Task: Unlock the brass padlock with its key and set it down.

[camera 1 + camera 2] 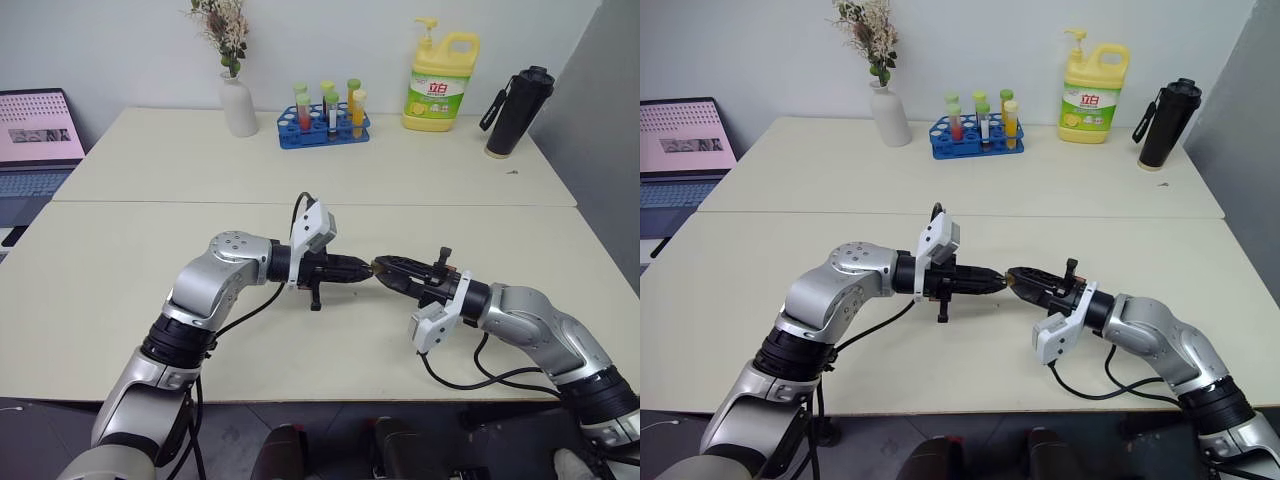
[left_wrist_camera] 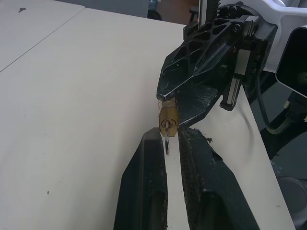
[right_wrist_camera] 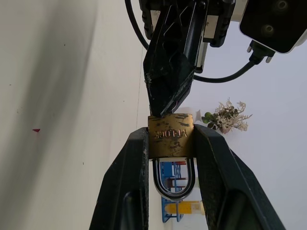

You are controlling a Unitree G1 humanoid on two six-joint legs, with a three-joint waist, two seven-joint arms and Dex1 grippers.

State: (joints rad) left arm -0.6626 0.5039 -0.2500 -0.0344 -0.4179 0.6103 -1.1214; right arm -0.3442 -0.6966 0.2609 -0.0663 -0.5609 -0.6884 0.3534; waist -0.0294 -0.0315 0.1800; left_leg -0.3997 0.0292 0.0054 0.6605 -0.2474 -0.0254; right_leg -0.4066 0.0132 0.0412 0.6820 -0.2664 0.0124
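While the right gripper is clamping the brass padlock, the left gripper is open around the key in its keyway, straight at 9 o'clock

At the tabletop's far edge stand a white vase, blue test-tube rack, yellow detergent bottle and black flask; a laptop sits left.

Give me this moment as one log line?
right gripper: holds brass padlock | left gripper: open around key | shackle: closed

Table (two joined), rack, vase.
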